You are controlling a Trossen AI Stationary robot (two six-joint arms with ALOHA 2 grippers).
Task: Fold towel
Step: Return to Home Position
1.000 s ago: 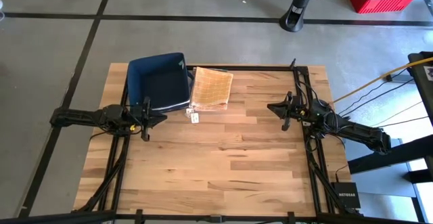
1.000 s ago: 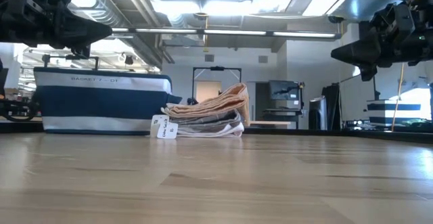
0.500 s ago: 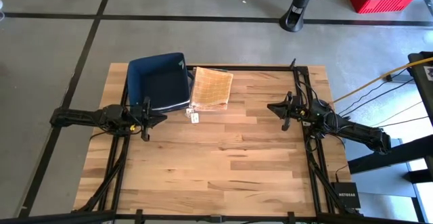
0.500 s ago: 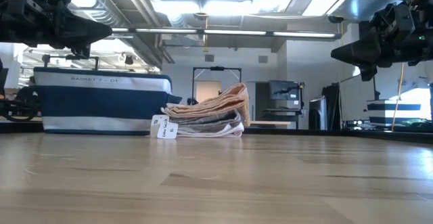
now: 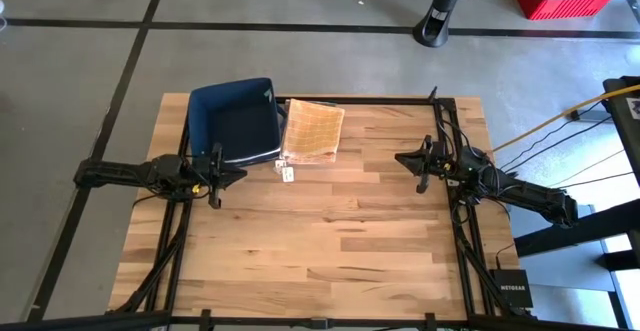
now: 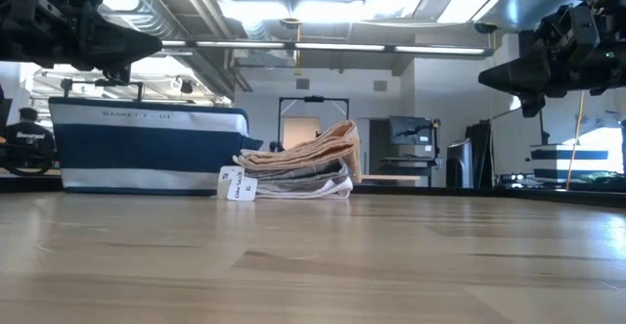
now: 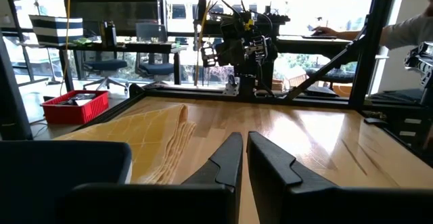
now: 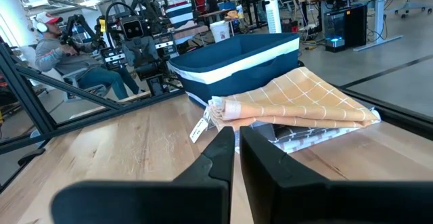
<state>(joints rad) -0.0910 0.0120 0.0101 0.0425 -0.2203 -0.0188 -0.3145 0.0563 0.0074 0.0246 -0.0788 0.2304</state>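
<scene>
An orange checked towel point(image 5: 313, 130) lies folded at the far side of the table, on top of other folded cloths point(image 8: 308, 132), with a white tag point(image 5: 288, 173) at its near corner. It shows too in the low view point(image 6: 311, 153) and in both wrist views point(image 7: 152, 132) point(image 8: 304, 99). My left gripper point(image 5: 240, 174) hovers shut above the table's left side, pointing level toward the right. My right gripper point(image 5: 400, 157) hovers shut at the right side, pointing level toward the left. Neither touches the towel.
A dark blue basket point(image 5: 235, 119) with a white stripe stands just left of the towel stack at the far left of the table. The bare wooden tabletop point(image 5: 330, 231) stretches between and in front of the arms. A person point(image 8: 57, 38) sits beyond the table.
</scene>
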